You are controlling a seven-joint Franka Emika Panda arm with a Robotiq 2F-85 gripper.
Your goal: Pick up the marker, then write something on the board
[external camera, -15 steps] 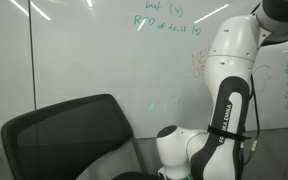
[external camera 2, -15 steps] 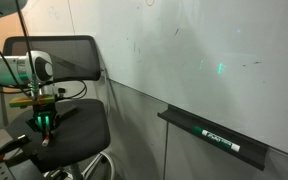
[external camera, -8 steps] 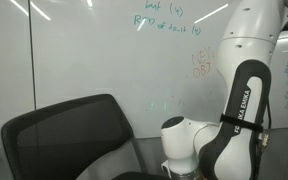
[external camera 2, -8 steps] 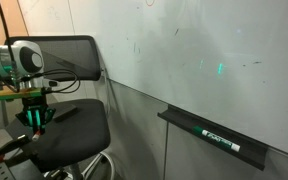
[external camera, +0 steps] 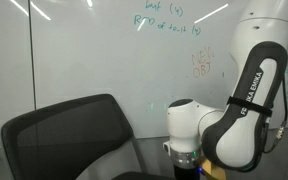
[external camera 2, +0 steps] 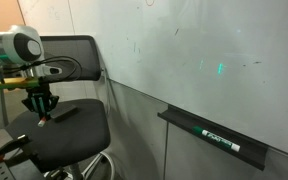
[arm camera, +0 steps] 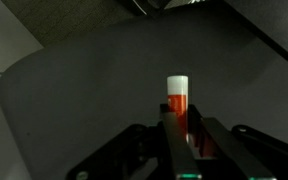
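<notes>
The pincer (external camera 2: pixel 41 106) is clamped on the orange marker (arm camera: pixel 177 98), whose white end sticks out, above the black chair (external camera 2: pixel 72 135), not touching the board (external camera 2: pixel 184 50).

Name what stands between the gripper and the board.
Nothing but open space stands between the gripper and the board, seen in an exterior view.

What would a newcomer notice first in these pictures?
The big white robot arm fills one side of an exterior view, before the board with green handwriting. Its fingers grip an orange marker with a white tip, above the seat of a black chair.
</notes>
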